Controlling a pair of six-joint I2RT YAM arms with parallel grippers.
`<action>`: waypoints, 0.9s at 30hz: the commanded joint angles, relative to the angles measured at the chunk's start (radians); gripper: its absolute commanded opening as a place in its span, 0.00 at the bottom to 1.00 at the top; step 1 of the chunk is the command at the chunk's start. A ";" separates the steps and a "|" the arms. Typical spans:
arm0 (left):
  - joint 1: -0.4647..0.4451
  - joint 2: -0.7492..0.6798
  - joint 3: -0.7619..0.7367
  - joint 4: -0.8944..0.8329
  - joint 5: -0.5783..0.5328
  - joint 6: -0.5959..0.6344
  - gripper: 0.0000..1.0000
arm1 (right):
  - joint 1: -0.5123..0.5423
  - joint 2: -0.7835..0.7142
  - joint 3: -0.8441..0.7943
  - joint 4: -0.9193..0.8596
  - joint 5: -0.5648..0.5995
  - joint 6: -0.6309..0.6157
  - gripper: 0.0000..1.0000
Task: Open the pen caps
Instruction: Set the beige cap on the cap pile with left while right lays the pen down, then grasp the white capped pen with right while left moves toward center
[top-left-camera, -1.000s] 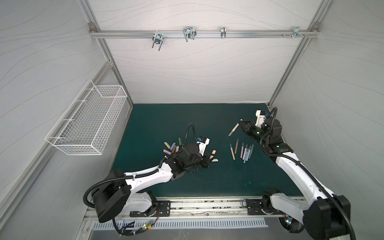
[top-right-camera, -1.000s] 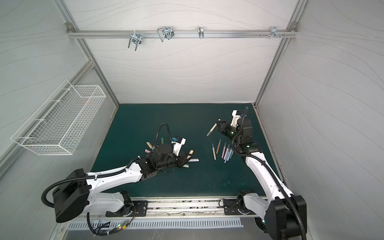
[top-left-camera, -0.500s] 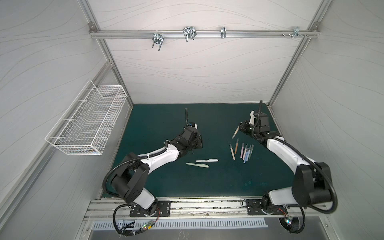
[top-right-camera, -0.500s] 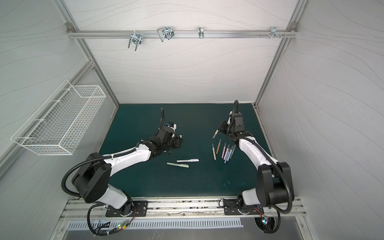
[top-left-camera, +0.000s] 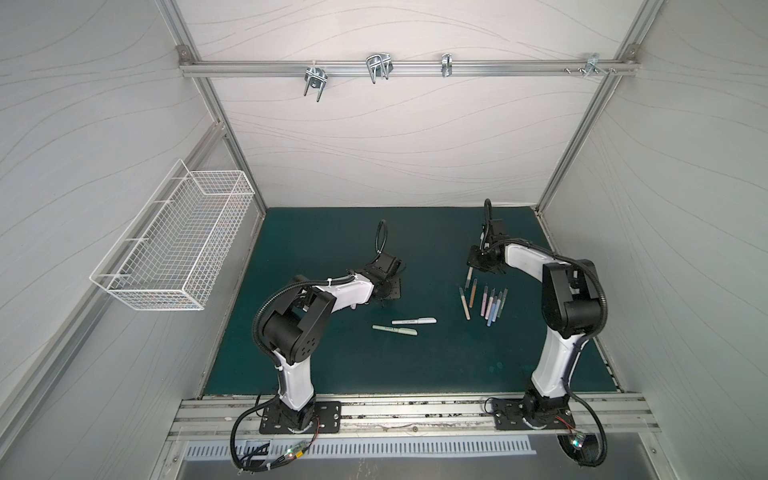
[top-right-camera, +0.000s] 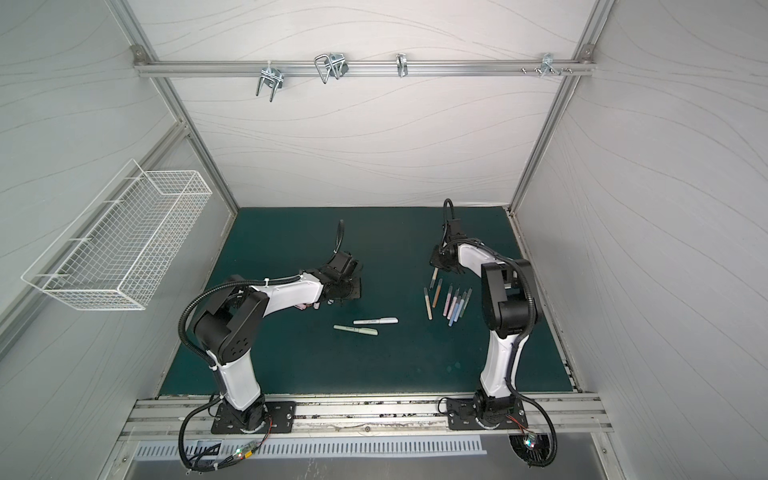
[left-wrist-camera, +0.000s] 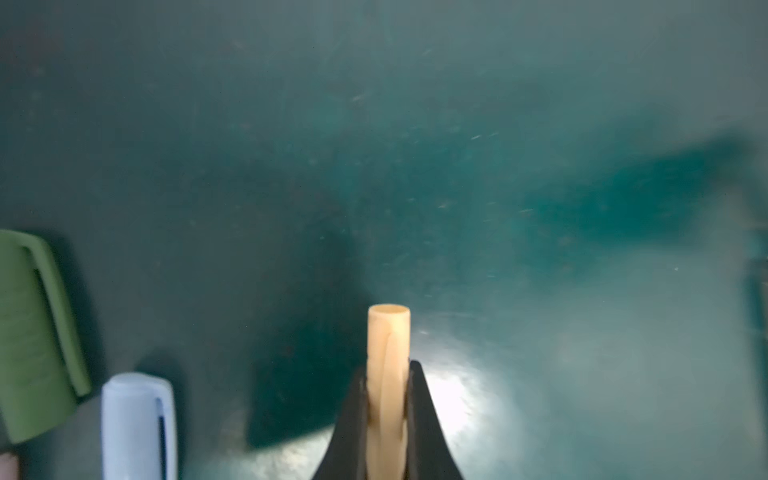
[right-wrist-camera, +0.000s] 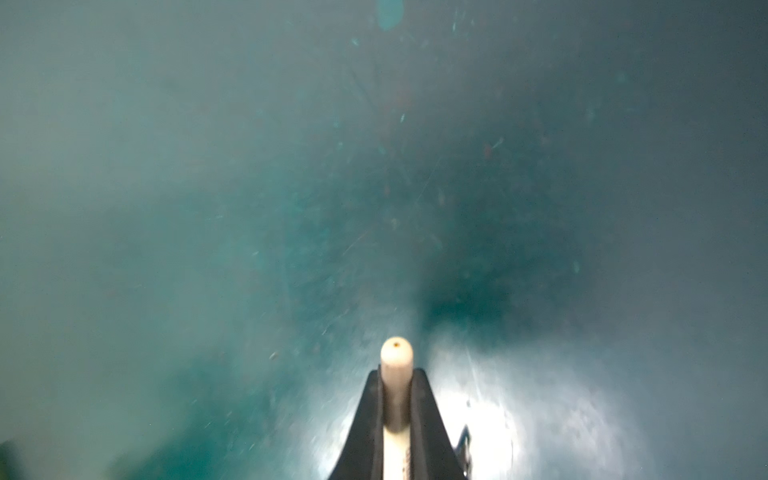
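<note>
L pincer (left-wrist-camera: 388, 368) clamps hollow tan cap (left-wrist-camera: 389, 332); R pincer (right-wrist-camera: 397, 371) grips smooth rounded pen (right-wrist-camera: 397, 351).

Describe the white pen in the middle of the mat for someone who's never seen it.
On the dark green mat, left of the fanned row of pens, two capped pens lie alone. The white pen is the one nearer the back wall, pale with dark lettering; its neighbour is the sage green pen.

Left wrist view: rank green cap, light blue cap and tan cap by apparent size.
Largest: green cap, though the frame edge cuts it.
Next, unsure which: light blue cap looks wider but is cropped; tan cap shows longer, partly hidden in the left end effector.
</note>
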 joint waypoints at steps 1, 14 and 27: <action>0.011 0.029 0.052 -0.033 -0.046 0.019 0.19 | -0.010 0.046 0.036 -0.086 0.036 -0.043 0.13; -0.001 -0.286 -0.080 0.013 -0.009 -0.005 0.54 | 0.074 -0.333 -0.075 -0.013 0.056 -0.158 0.43; -0.012 -0.891 -0.521 -0.043 0.173 -0.214 0.53 | 0.637 -0.517 -0.313 -0.032 -0.227 -1.066 0.41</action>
